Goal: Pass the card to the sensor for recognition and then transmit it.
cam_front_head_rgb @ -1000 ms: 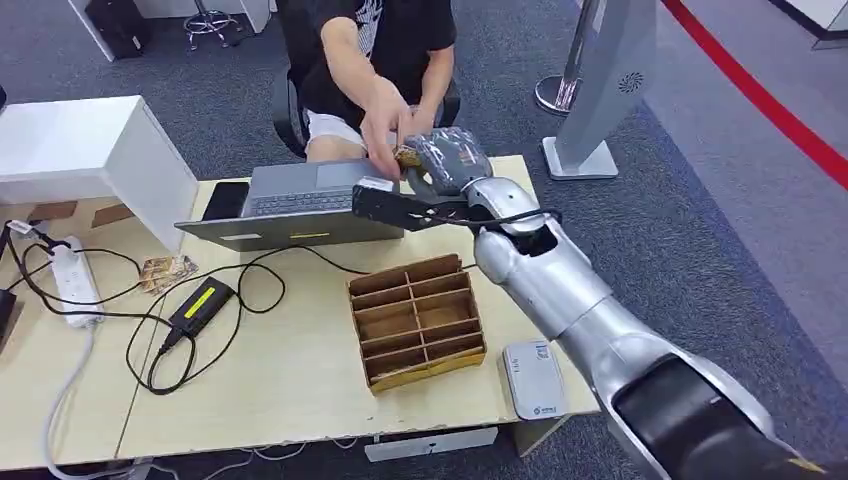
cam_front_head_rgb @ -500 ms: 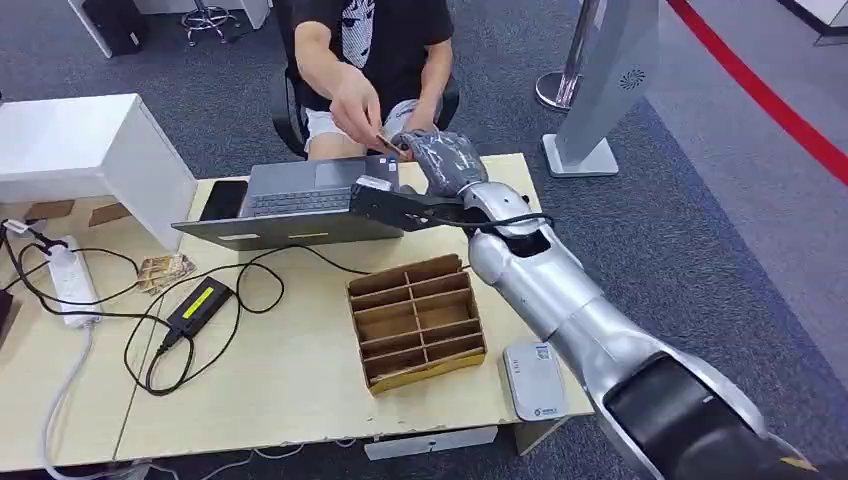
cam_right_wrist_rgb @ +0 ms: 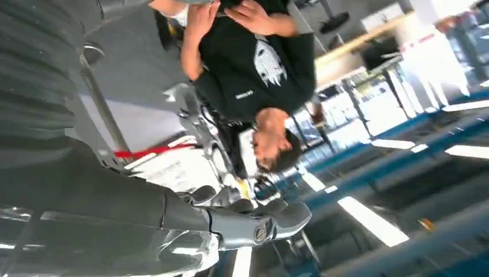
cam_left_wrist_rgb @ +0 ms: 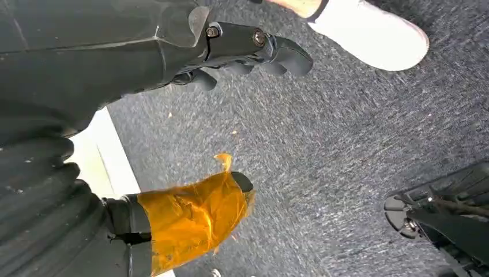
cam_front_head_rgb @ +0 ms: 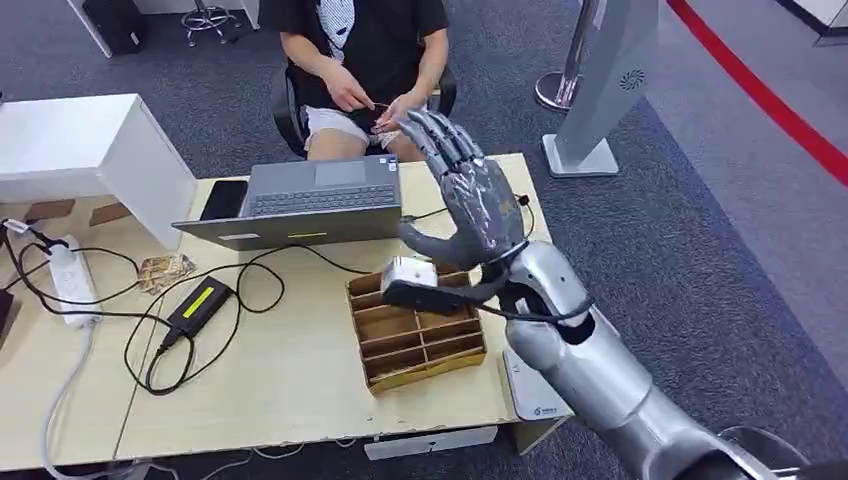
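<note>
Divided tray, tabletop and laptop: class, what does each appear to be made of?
Tray: likely cardboard or thin wood, matte brown with slotted partitions. Tabletop: pale wood-look board, smooth. Laptop: grey, satin, metal or plastic; unclear.

I see the card (cam_front_head_rgb: 381,124) as a small dark sliver pinched between the seated person's two hands (cam_front_head_rgb: 372,102), above their lap and beyond the far edge of the bench (cam_front_head_rgb: 300,370); I can't make out its face. The sensor (cam_front_head_rgb: 537,400), a flat white box, lies on the bench's near right corner, partly hidden behind my right arm.
</note>
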